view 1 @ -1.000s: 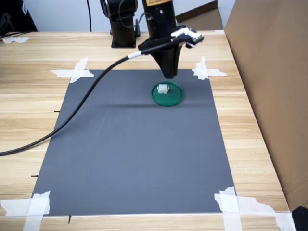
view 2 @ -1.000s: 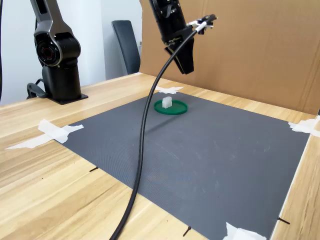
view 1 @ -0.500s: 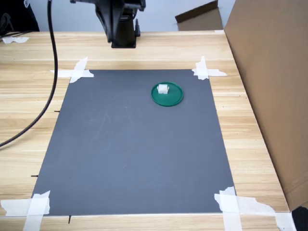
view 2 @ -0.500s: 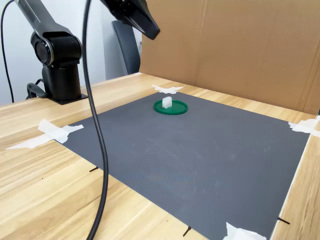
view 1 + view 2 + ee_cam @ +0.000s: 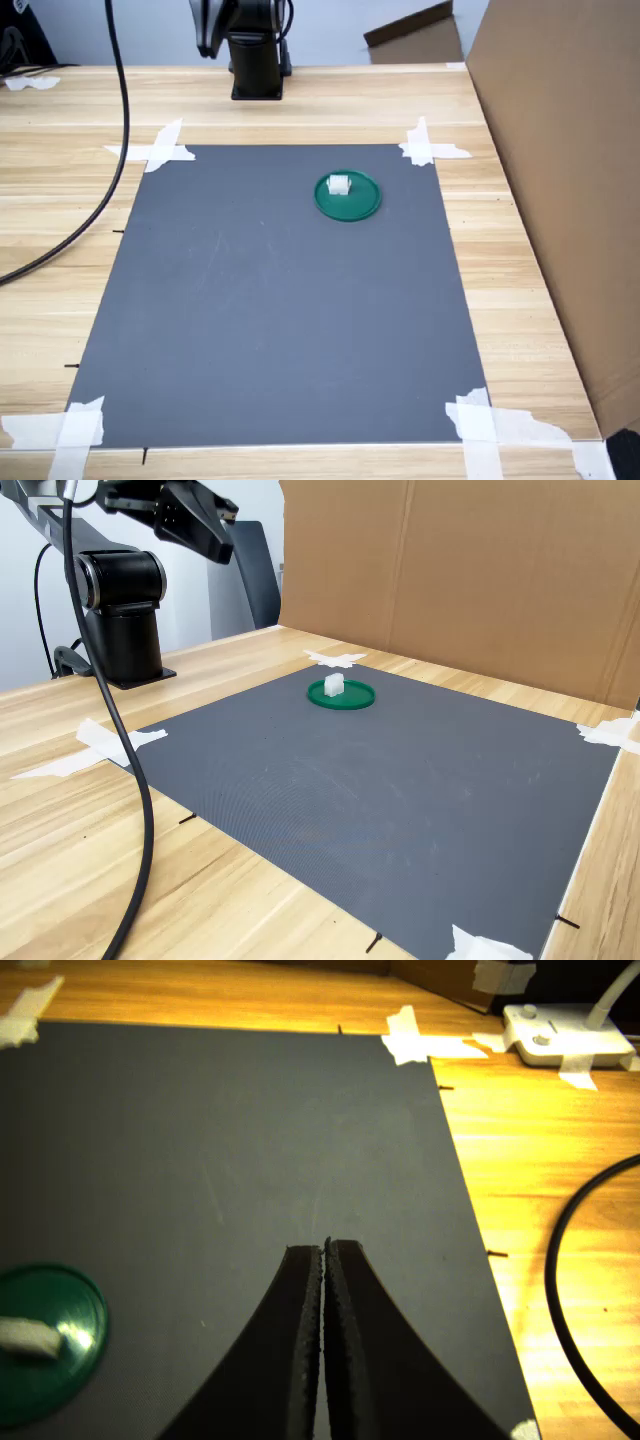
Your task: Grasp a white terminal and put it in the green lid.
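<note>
The green lid lies on the grey mat near its far right corner in the first exterior view. The white terminal sits inside it, toward the far side. Both also show in the second exterior view, the lid with the terminal on it. My gripper hangs high above the table near the arm's base, far from the lid, and is at the top edge of the first exterior view. In the wrist view its fingers are pressed together, shut on nothing; the lid and terminal are at the picture's edge.
The grey mat is taped at its corners to a wooden table. A cardboard wall stands along the first exterior view's right. The arm's base is at the back. A black cable trails over the table. A white box sits off the mat.
The arm has lifted away from above the lid and swung back toward its base, the cable moving with it. The terminal and lid have stayed put.
</note>
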Controlling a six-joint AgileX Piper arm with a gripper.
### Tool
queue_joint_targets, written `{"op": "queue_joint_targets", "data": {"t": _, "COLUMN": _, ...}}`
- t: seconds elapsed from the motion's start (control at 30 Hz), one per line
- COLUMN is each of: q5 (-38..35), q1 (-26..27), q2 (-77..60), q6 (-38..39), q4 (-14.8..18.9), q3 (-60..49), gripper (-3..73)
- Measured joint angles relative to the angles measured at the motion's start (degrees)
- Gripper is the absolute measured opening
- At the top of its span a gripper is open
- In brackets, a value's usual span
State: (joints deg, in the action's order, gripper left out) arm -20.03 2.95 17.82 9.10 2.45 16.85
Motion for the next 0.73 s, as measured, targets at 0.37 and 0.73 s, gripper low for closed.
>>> {"op": "queue_joint_targets", "data": {"t": 0.37, "q5": -1.0, "q1": 0.1, "q2": -15.5, "q6": 4.0, "q4": -0.9, "q3": -13.9, "gripper": -2.6}}
{"op": "queue_joint_targets", "data": {"t": 0.73, "q5": -3.7, "q1": 0.2, "q2": -18.5, "q6": 4.0, "q4": -0.8, "q3": -15.0, "gripper": -2.6}}
